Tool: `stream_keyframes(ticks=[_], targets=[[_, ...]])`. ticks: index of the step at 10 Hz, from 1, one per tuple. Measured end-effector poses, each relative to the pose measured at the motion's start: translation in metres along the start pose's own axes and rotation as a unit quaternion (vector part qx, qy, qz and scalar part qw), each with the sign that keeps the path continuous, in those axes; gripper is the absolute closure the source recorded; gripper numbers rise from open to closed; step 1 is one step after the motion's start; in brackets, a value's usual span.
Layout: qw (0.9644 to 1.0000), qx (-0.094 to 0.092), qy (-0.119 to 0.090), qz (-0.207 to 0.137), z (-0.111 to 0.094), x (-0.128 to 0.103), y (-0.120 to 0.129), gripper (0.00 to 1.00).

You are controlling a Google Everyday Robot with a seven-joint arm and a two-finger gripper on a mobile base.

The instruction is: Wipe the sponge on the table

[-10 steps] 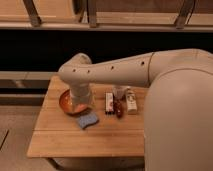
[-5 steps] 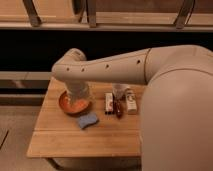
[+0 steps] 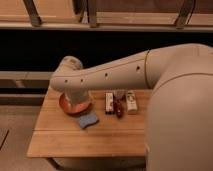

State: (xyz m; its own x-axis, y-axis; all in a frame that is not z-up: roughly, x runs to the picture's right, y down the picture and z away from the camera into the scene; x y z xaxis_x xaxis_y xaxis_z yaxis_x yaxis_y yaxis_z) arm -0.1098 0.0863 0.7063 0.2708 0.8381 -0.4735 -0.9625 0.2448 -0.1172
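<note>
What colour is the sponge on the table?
The sponge is light blue, clearest in the camera view; the gripper is over the orange-red bowl behind it.

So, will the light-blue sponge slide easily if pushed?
Probably: the small flat light-blue sponge lies flat on the light wooden table, so it should slide, not roll. Being thin, it likely bends when pressed. The end effector hangs over the round orange-red bowl.

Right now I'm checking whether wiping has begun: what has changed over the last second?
The arm shifted a little toward the picture's left, and its tool is high over the orange-red bowl, behind the sponge. Nothing was picked up or let go. The sponge, the bowl and the small packages stayed where they were on the table.
</note>
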Motion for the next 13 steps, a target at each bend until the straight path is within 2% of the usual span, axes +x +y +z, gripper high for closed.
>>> stream_keyframes(ticks=[1, 2, 3, 7, 8, 10, 11, 12, 13], targets=[[0.9994, -0.013, 0.007, 0.033, 0.011, 0.010, -0.011, 0.35], [0.9969, -0.025, 0.020, 0.072, 0.023, 0.020, -0.024, 0.35], [0.9951, -0.031, 0.024, 0.091, 0.028, 0.024, -0.031, 0.35], [0.9952, -0.032, 0.029, 0.089, 0.030, 0.026, -0.028, 0.35], [0.9944, -0.032, 0.056, 0.084, 0.046, 0.044, -0.030, 0.35], [0.9936, -0.045, 0.080, 0.065, 0.067, 0.066, -0.027, 0.35], [0.9938, -0.063, 0.083, 0.038, 0.075, 0.071, -0.016, 0.35], [0.9934, -0.087, 0.076, -0.003, 0.079, 0.066, -0.002, 0.35], [0.9922, -0.099, 0.068, -0.032, 0.082, 0.059, 0.004, 0.35]])
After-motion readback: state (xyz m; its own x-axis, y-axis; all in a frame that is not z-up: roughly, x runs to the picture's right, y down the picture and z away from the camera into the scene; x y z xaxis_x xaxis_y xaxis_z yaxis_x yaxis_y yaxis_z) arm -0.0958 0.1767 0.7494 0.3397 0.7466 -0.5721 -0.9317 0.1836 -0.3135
